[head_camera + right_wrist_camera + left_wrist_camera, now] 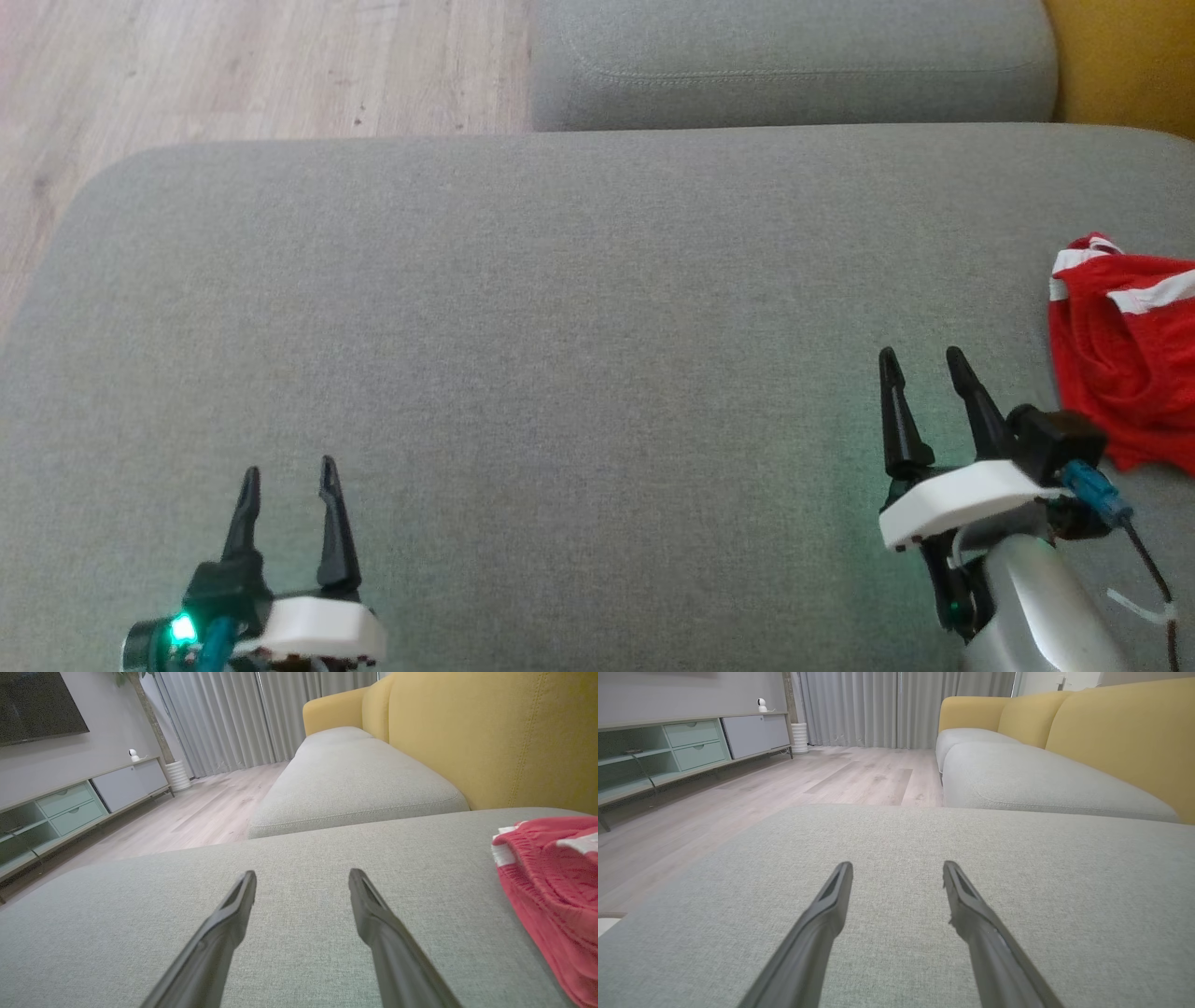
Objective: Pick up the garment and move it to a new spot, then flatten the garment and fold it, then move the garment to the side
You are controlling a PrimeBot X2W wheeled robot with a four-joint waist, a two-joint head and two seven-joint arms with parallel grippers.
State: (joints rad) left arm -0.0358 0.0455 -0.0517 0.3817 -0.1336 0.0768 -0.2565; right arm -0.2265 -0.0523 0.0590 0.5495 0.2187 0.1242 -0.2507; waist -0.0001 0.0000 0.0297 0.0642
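The garment [1125, 364] is a red piece with white stripes. It lies bunched on the right side of the grey seat cushion [560, 308], and part of it runs past the right edge of the head view. In the right wrist view its far end shows a gathered band with white trim, so you are probably handling shorts or something similar. Expect it to be light, soft and limp: it should sag and trail from wherever you pinch it, and thin folds could slip out of narrow fingers. Your best hold looks to be that thicker gathered band at the far end, where there is more cloth to bite on.

Your right gripper [920, 355] sits just left of the garment, near it but not touching. Its fingers are spread wide with nothing between them. Your left gripper [288, 465] hangs over the near left of the cushion, well apart from the cloth, and is equally wide open and empty.

The broad middle of the cushion between the two grippers is bare, which gives you room to lay the piece flat. A second grey cushion [794, 65] lies beyond it, with the yellow backrest [1120, 56] at the far right and the wooden floor [233, 65] at the far left. Nothing blocks the reach. Watch the cushion's rounded left edge when you spread the cloth.
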